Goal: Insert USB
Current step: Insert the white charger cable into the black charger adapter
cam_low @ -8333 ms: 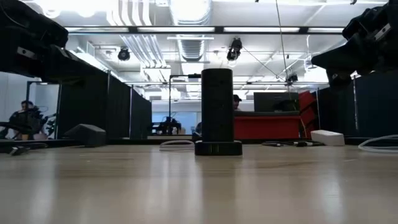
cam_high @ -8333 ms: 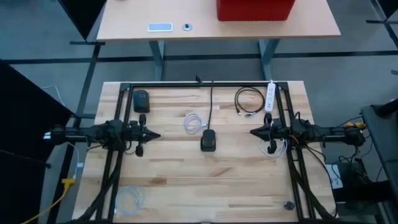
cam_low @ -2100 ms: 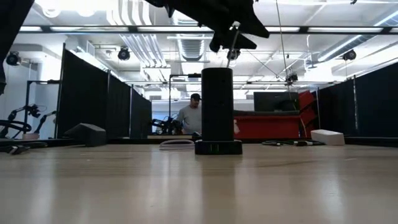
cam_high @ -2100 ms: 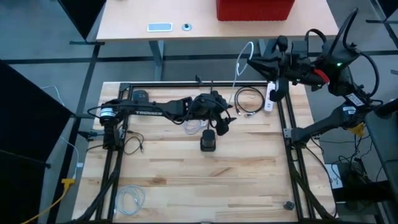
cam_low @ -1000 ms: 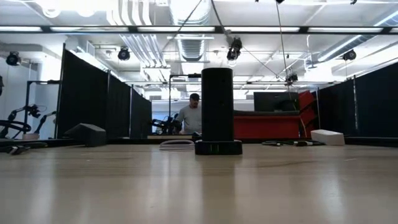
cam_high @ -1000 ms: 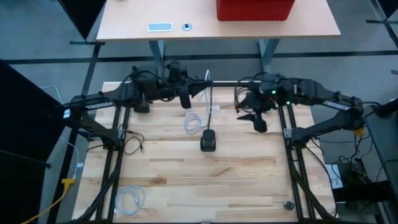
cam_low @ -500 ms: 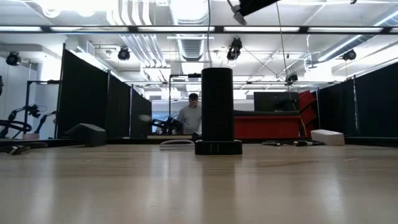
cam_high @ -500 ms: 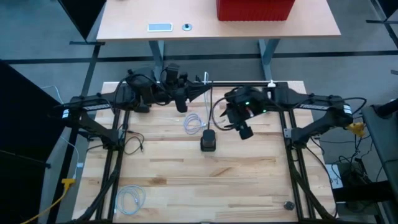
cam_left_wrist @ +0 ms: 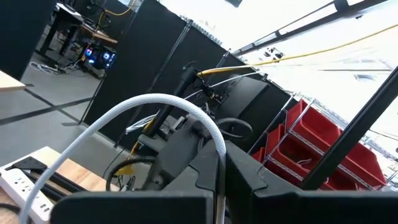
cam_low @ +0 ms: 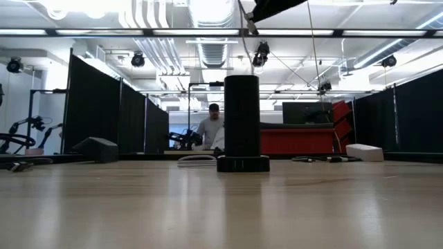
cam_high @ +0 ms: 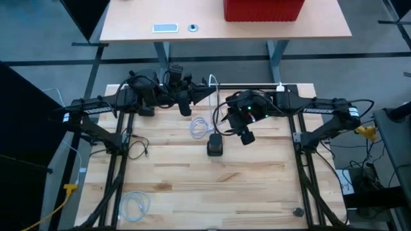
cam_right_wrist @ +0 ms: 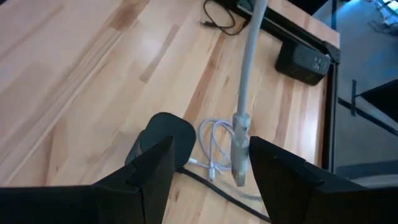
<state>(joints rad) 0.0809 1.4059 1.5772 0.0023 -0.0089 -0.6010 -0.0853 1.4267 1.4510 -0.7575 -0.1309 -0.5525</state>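
A black tower hub (cam_high: pixel 215 145) stands upright mid-table, also in the low view (cam_low: pixel 241 121) and the right wrist view (cam_right_wrist: pixel 158 140). My left gripper (cam_high: pixel 209 91) is high over the far side, shut on a white USB cable (cam_left_wrist: pixel 155 106) that arcs up out of it. The cable's free end hangs down, and its plug (cam_right_wrist: pixel 240 163) dangles above the table between the fingers of my open right gripper (cam_right_wrist: pixel 208 165), close beside one finger (cam_right_wrist: pixel 273 171); I cannot tell whether they touch. The low view shows the plug (cam_low: pixel 250 28) above the tower. My left gripper pinches the white cable (cam_left_wrist: pixel 219 177) between its two fingers, some way back from the plug. The cable loops upward out of the fingers in a slack arc (cam_high: pixel 212 79), clear of the table, and its plug end hangs down.
A loose white cable coil (cam_high: pixel 200 126) lies just beyond the tower. A black box (cam_right_wrist: pixel 305 59) sits at the far left, a white power strip (cam_high: pixel 279 90) at the far right, and another white coil (cam_high: pixel 135 205) at the near left. The near half of the wooden table (cam_high: pixel 257 186) is bare.
My right gripper has come up from the far right toward the table's left, to the hanging plug above the tower. My left gripper has risen high, moving toward the far side and the right.
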